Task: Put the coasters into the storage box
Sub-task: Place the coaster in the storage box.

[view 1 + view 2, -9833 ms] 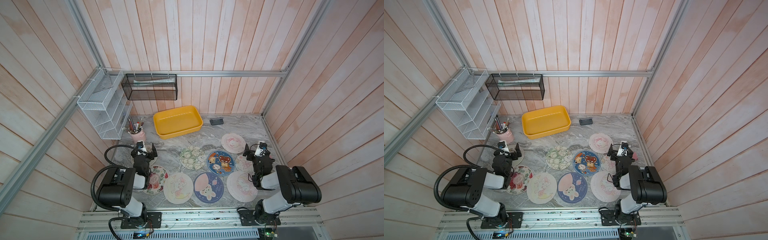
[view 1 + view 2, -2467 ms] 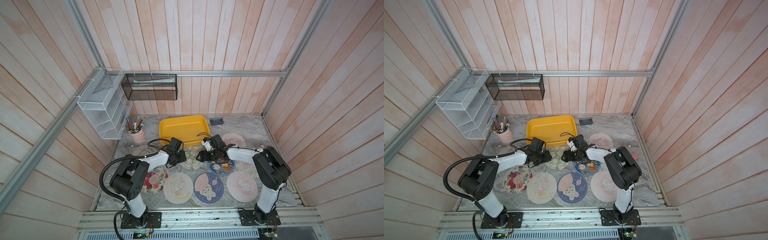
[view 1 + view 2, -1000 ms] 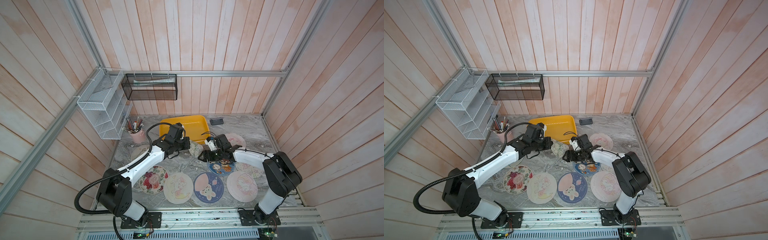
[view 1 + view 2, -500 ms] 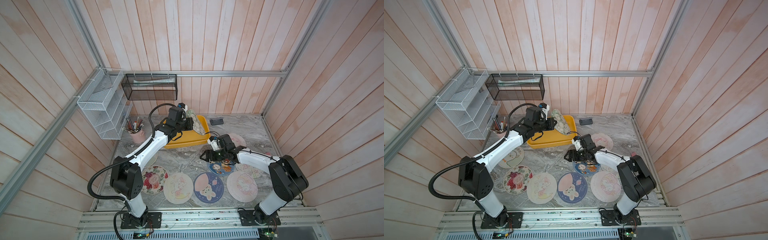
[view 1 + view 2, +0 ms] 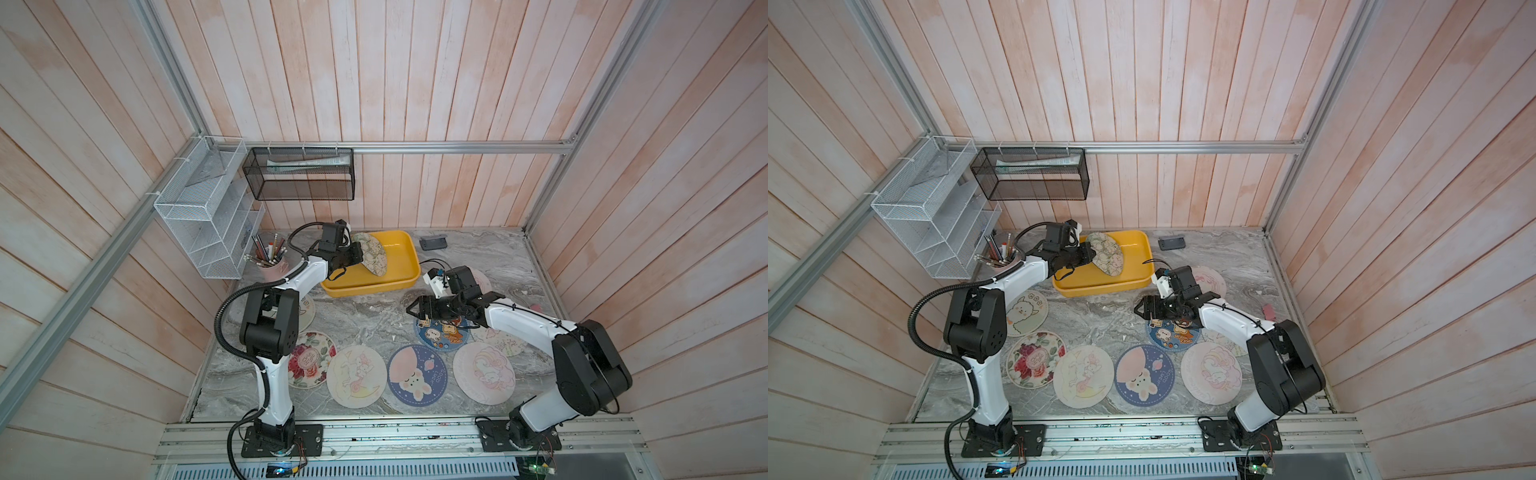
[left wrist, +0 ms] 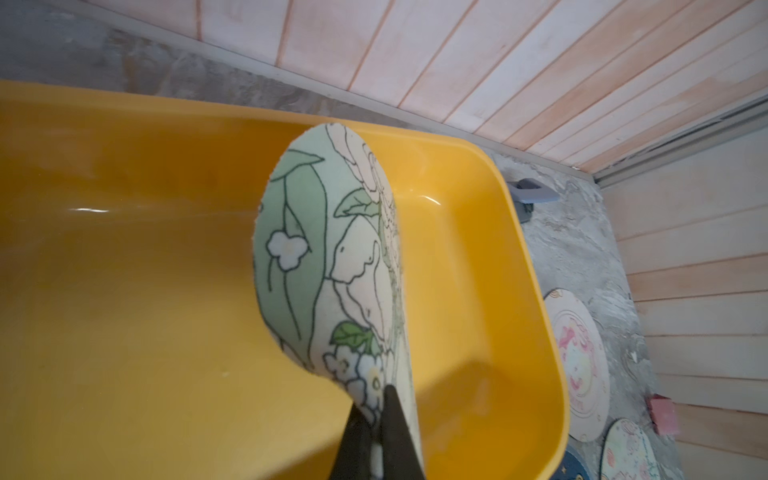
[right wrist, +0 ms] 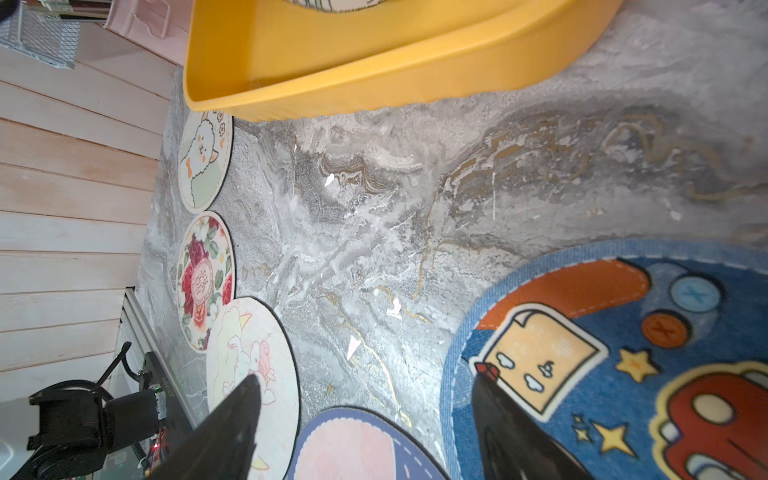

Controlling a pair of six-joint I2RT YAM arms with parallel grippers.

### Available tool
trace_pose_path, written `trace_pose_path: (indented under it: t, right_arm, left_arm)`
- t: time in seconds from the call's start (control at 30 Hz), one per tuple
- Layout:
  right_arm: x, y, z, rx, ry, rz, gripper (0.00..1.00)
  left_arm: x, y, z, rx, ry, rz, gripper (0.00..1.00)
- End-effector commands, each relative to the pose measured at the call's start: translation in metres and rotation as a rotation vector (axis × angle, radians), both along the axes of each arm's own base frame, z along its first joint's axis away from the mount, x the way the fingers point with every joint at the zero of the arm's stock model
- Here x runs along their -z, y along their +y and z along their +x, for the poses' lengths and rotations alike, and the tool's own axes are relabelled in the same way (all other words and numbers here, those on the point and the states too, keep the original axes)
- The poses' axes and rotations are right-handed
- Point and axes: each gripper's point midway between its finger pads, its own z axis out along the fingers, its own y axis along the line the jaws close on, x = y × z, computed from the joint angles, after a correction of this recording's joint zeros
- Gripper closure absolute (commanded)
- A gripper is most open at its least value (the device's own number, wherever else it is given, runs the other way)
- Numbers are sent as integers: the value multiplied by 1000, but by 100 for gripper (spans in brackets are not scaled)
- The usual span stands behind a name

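My left gripper (image 6: 376, 399) is shut on the rim of a green floral coaster (image 6: 324, 257), which hangs tilted over the yellow storage box (image 6: 124, 291). Both top views show that coaster (image 5: 372, 253) (image 5: 1108, 253) above the box (image 5: 399, 253) (image 5: 1133, 249). My right gripper (image 7: 365, 376) stands open and empty, low over the marble at the edge of a blue cartoon coaster (image 7: 623, 353) (image 5: 442, 334). Several more coasters lie flat on the table: a rose one (image 5: 309, 359), a cream one (image 5: 356, 376), a navy bunny one (image 5: 417, 380).
A pink unicorn coaster (image 5: 484, 372) and an alpaca coaster (image 5: 1023, 311) also lie on the marble. A pink pencil cup (image 5: 270, 266), a white wire rack (image 5: 208, 224) and a black mesh basket (image 5: 299, 178) stand at the back left. A small dark device (image 5: 432, 242) lies to the right of the box.
My left arm has carried the green coaster up from the table to above the storage box and brought it slightly lower. The right gripper has stayed open and moved in toward the middle of the table.
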Motion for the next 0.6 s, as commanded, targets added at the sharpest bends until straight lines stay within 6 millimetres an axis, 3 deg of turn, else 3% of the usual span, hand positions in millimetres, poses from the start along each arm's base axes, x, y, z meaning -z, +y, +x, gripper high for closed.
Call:
trace_pose_path:
  t: [0.0, 0.17, 0.27, 0.33, 0.4, 0.57]
  right_arm:
    - [7, -9, -8, 11, 33, -16, 20]
    - [5, -9, -7, 13, 29, -8, 20]
    - [4, -8, -7, 14, 29, -5, 19]
    - [4, -9, -8, 14, 33, -9, 19]
    - [5, -11, -9, 20, 35, -16, 19]
    - [8, -16, -13, 35, 53, -38, 19]
  left_arm:
    - [20, 23, 5, -38, 15, 55, 100]
    - [31, 39, 1, -78, 44, 122, 97]
    - [33, 43, -2, -91, 57, 138, 38]
    - [28, 45, -4, -102, 48, 149, 22]
    - [19, 45, -6, -106, 26, 160, 15]
    - [-8, 33, -14, -85, -27, 161, 12]
